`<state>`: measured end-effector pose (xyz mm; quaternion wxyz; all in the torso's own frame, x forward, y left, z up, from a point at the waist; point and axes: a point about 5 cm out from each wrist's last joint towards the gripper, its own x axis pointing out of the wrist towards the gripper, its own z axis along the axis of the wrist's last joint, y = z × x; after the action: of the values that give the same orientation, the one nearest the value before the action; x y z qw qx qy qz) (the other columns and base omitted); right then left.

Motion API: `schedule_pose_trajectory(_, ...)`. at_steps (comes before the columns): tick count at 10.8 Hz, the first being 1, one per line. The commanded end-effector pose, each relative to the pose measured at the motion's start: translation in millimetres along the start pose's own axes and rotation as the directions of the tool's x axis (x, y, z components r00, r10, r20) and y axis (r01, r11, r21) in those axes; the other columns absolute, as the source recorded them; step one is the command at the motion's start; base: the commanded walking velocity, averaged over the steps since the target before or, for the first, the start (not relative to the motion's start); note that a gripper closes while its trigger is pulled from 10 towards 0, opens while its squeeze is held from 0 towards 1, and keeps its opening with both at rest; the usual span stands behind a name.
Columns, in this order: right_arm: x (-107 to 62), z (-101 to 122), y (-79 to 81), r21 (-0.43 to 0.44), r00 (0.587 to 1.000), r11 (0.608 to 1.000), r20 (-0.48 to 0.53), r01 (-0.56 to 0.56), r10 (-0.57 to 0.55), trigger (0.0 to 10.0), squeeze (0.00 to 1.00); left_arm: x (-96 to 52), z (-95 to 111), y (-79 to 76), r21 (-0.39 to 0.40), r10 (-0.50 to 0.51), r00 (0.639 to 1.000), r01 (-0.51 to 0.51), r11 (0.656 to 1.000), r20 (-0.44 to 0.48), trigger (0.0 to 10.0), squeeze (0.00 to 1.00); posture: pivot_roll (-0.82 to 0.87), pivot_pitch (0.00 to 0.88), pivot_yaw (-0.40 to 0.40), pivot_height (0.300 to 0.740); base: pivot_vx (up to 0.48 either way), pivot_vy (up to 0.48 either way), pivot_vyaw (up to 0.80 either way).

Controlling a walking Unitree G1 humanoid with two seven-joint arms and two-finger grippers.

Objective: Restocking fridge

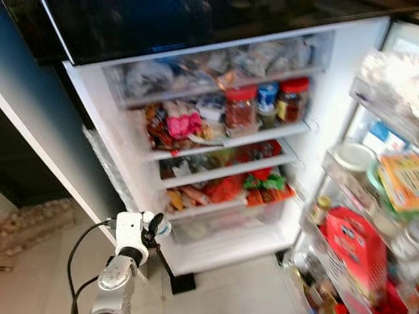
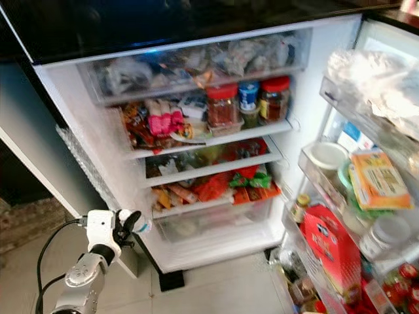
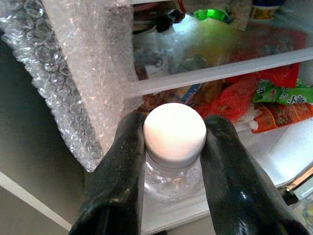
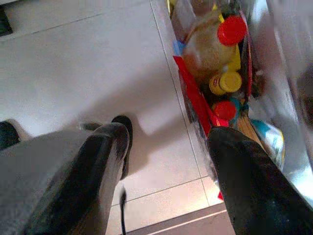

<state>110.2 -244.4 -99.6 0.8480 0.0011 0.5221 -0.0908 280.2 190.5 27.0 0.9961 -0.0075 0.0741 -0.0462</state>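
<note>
Mid-task by my read: left gripper [image 3: 174, 161] is clamped on a clear bottle [image 3: 172, 178] just under its white cap [image 3: 174, 132], held low at the fridge's [image 1: 98, 111] lower left corner beside the bubble wrap [image 3: 88, 73], so the bottle isn't shelved yet. Right gripper [image 4: 166, 166] has its fingers spread and holds nothing, hanging over the floor [image 4: 73, 63] next to the door's bottom bin [image 4: 195, 103]. Shelves are packed: top drawer [image 1: 216, 65] of bagged stuff, jars [image 1: 241, 108] on the next shelf, snack packs [image 1: 229, 186] below, door bins with a red box [image 1: 353, 245] and a tub [image 1: 353, 157]; the clear bottom drawer [image 1: 229, 226] looks least full.
</note>
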Motion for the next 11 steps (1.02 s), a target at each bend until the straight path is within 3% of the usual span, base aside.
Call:
schedule_pose_trajectory(1, 0.0, -1.8, 2.6, 0.004, 1.0, 1.0, -0.005, -0.003, 0.003, 10.0, 0.0, -1.5, -0.7, 6.0, 0.012, 0.004, 1.0, -0.004, 1.0, -0.018, 10.0, 0.0, -0.1, 0.0, 0.072, 0.74, 0.3, 0.0, 0.0)
schedule_pose_trajectory(5, -0.2, -3.2, 2.5, -0.02, 1.0, 1.0, -0.014, -0.008, 0.007, 10.0, 0.0, -2.9, -2.3, 8.0, 0.018, -0.005, 0.999, 0.006, 1.0, -0.033, 10.0, 0.0, -0.09, 0.0, 0.071, 0.74, 0.322, 0.0, -0.42)
schedule_pose_trajectory(11, -0.1, -2.5, 2.3, -0.016, 1.0, 1.0, -0.007, -0.004, 0.004, 10.0, 0.0, -5.1, -8.3, -1.2, -0.001, -0.063, 0.996, 0.063, 0.998, -0.061, 10.0, 0.0, -0.09, 0.0, 0.071, 0.74, 0.271, 0.0, 0.0)
